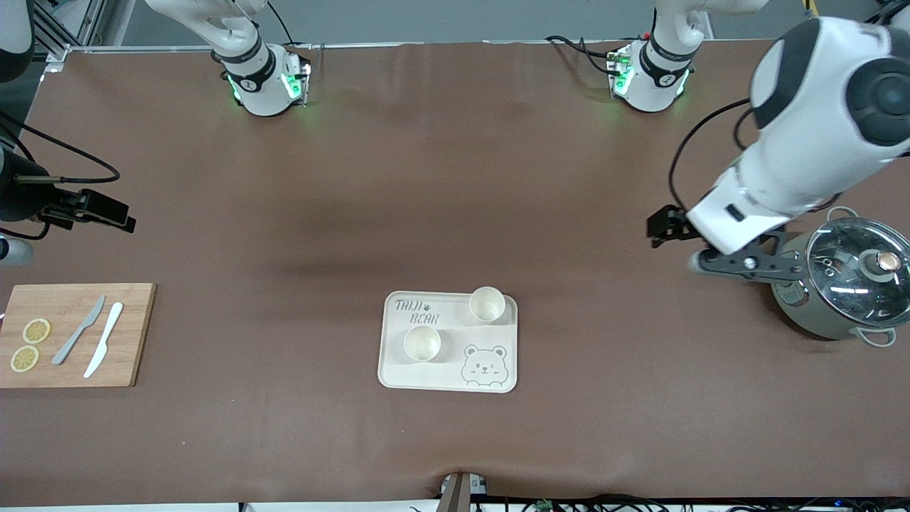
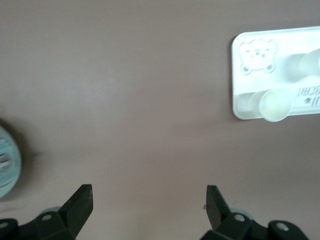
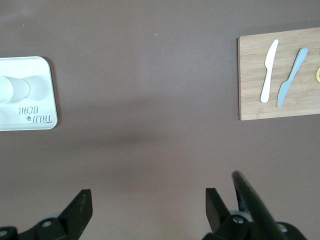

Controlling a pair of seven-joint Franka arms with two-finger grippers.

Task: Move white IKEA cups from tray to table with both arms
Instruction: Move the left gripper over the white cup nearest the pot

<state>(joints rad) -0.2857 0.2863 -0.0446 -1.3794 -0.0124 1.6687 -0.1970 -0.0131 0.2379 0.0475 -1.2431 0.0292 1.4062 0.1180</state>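
Observation:
Two white IKEA cups stand upright on the cream bear tray (image 1: 498,380) in the middle of the table. One cup (image 1: 487,304) is at the tray's corner toward the left arm's end. The other cup (image 1: 422,343) stands nearer the front camera. My left gripper (image 1: 746,264) hangs open and empty in the air beside the pot, well away from the tray. In the left wrist view its fingertips (image 2: 80,202) frame bare table, with a cup (image 2: 274,105) far off. My right gripper (image 1: 92,210) is open and empty over the table above the cutting board's end. The right wrist view shows a cup (image 3: 15,90).
A grey-green pot with a glass lid (image 1: 846,284) stands at the left arm's end, close under the left hand. A wooden cutting board (image 1: 128,334) with two knives and two lemon slices lies at the right arm's end. Brown tabletop surrounds the tray.

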